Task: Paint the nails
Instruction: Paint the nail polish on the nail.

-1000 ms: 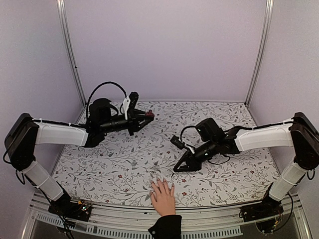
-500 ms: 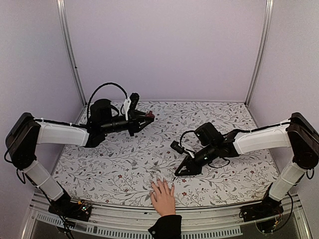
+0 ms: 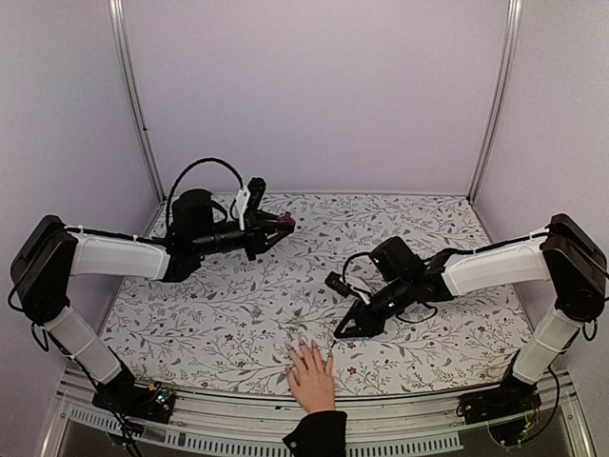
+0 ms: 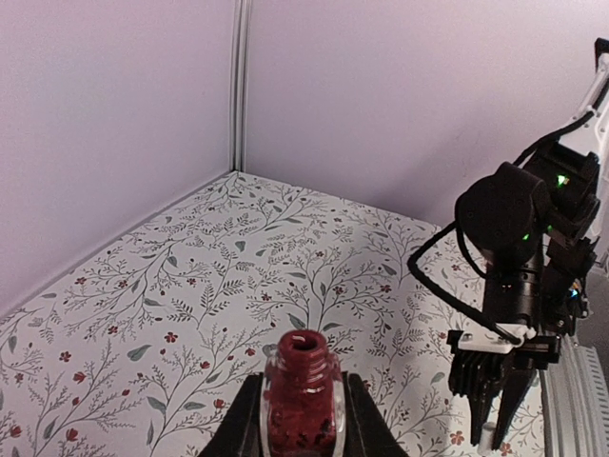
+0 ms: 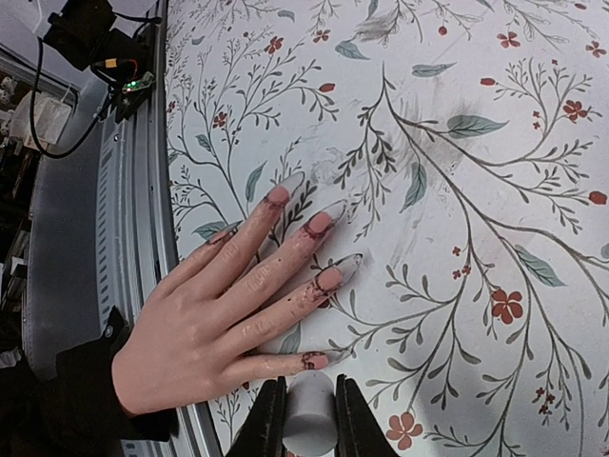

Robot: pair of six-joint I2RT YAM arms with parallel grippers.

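A light-skinned hand point(image 5: 209, 328) with a black cuff lies flat at the table's near edge point(image 3: 311, 378). Its nails point(image 5: 320, 224) are long and pale, with dark-red smears at their bases. My right gripper point(image 5: 309, 419) is shut on a white cylindrical cap point(image 5: 310, 411), just beside the little finger's nail point(image 5: 320, 360). In the top view the right gripper point(image 3: 344, 327) hangs low, just beyond the fingertips. My left gripper point(image 4: 303, 424) is shut on an uncapped dark-red bottle point(image 4: 303, 390), held above the table's far left point(image 3: 283, 221).
The floral table cover point(image 3: 238, 305) spreads between pale walls with metal corner posts point(image 3: 133, 105). The right arm point(image 4: 519, 286) shows in the left wrist view. A metal rail point(image 5: 114, 286) with cables runs along the near edge.
The right arm has shifted slightly, bringing its gripper a little nearer the hand. The left arm and the hand have stayed still.
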